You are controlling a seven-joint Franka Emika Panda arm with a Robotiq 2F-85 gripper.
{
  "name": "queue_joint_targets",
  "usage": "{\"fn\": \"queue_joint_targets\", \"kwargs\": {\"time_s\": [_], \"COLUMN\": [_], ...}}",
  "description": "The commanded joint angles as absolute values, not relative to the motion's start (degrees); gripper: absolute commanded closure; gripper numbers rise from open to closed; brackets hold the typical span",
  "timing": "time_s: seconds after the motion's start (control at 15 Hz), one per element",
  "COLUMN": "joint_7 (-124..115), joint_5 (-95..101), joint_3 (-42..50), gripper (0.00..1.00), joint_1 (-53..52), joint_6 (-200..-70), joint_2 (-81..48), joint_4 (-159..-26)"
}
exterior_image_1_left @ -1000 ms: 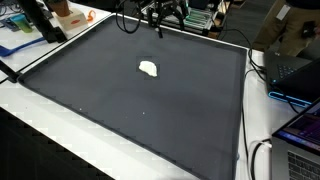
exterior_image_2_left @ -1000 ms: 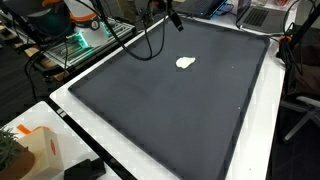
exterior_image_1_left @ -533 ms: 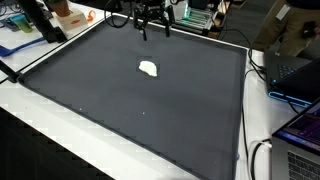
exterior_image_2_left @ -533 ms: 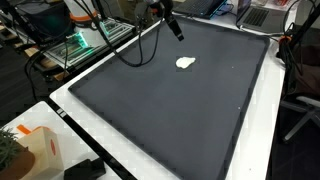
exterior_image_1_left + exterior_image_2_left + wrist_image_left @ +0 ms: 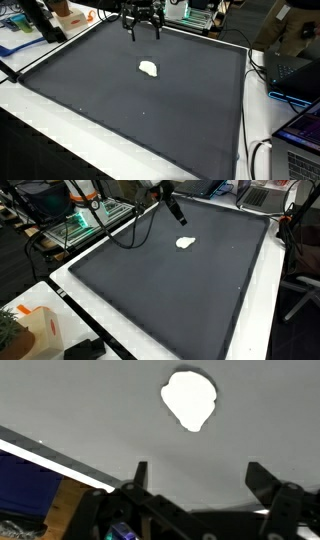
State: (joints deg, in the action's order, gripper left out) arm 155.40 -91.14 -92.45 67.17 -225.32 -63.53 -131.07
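The arm was up high. Its gripper pointed down and hung in the air. It touched nothing. The two fingers stood wide apart, and nothing was between them. In the wrist view the gripper showed at the bottom, with one finger far out on each side.

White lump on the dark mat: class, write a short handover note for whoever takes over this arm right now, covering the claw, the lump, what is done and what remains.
Claw: open and empty, hanging above the dark mat near its far edge.
White lump: lies alone on the mat, apart from the claw; the wrist view shows it ahead of the open fingers.
Done: nothing touched or gripped.
Left: everything; the claw has not yet reached the lump.
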Motion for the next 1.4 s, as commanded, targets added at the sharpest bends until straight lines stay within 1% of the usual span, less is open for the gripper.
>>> {"fn": "queue_joint_targets", "kwargs": {"time_s": [0.0,0.2,0.73,1.33], "joint_7": [155.69,159.00,158.07,157.39], "joint_5": [-90.36,-93.06,-92.07,-88.65], "joint_3": [-92.19,-91.38,-89.91,-86.32], "gripper": [0.00,0.00,0.00,0.00], "joint_1": [67.33,66.71,63.59,61.28], "joint_6": [-224.76,-224.92,-224.60,-225.10], "joint_2": [-63.85,-65.77,-69.69,-68.92], "joint_4": [-131.05,-130.02,-130.31,-126.87]}}
